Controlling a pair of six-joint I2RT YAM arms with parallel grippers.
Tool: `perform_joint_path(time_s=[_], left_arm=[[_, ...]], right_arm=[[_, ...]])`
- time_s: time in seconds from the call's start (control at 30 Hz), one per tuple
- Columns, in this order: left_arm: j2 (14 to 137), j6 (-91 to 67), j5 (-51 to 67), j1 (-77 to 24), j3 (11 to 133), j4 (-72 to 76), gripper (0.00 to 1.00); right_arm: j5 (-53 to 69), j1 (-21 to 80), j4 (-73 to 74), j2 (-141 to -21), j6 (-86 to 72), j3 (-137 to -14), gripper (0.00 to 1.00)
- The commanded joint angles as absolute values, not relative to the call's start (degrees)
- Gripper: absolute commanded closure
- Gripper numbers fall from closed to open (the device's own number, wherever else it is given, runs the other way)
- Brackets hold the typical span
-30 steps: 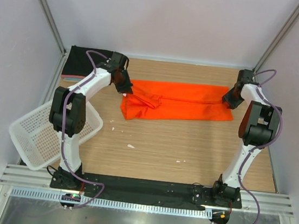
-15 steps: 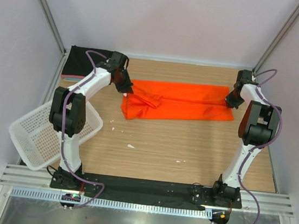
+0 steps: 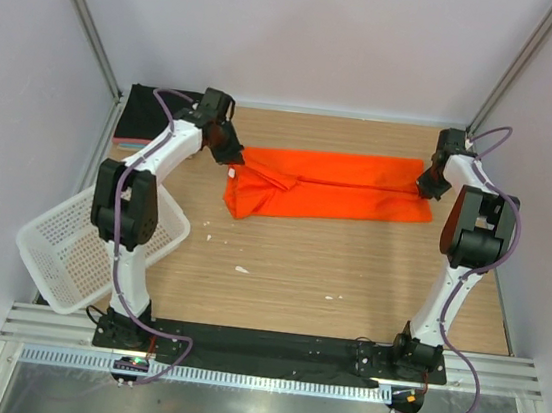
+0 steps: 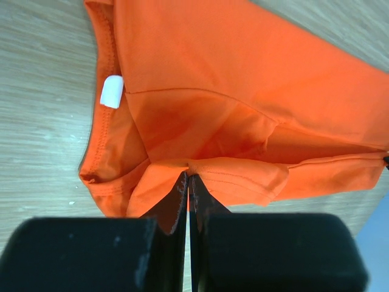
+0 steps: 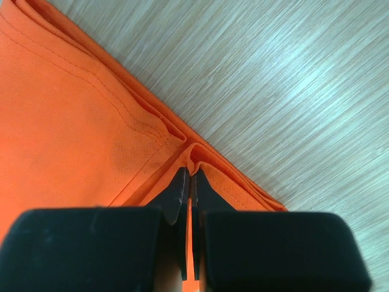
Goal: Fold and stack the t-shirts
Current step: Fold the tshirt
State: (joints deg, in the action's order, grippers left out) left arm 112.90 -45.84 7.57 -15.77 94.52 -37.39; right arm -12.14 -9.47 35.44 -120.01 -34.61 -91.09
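A bright orange t-shirt [image 3: 328, 191] lies folded lengthwise across the far half of the table. My left gripper [image 3: 235, 166] is shut on a fold of its left, collar end [image 4: 182, 167], where a white label [image 4: 112, 92] shows. My right gripper [image 3: 422, 189] is shut on a pinch of its right hem [image 5: 193, 159]. A folded black t-shirt [image 3: 151, 114] lies on thin pink and teal layers at the far left corner.
A white mesh basket [image 3: 79, 248] hangs tilted over the table's left edge beside the left arm. Small white scraps [image 3: 241, 269] lie on the wood in front of the shirt. Grey walls and metal posts close in the back and both sides.
My right gripper has shut on the shirt's right hem. The left gripper has drawn the collar end slightly to the left and farther back, stretching the cloth a little.
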Motion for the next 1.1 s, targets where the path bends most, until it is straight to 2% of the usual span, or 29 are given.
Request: perform_joint_path(time_s=[0.0,0.37,1.0,1.03,1.07], left_arm=[[114.2,-45.1,7.4,-15.2,97.8,-36.1,1.00],[120.8,-43.2,5.8,-14.9,104.0,-39.5,1.00],[125.6,-41.6,7.1,-14.0,109.2,-40.3,1.00],[125.9,-41.2,6.9,-14.0,109.5,-40.7,1.00],[126.0,-41.2,6.7,-14.0,109.9,-41.0,0.92]], right_arm=[[-13.6,-9.3,33.5,-116.9,-35.2,-92.7,0.99],[-13.1,-9.3,33.0,-117.6,-34.9,-93.2,0.99],[-13.1,-9.3,32.3,-118.8,-34.5,-94.9,0.98],[-12.7,-9.2,32.2,-118.8,-34.5,-95.2,0.95],[-12.1,-9.3,32.4,-118.9,-34.1,-95.5,0.83]])
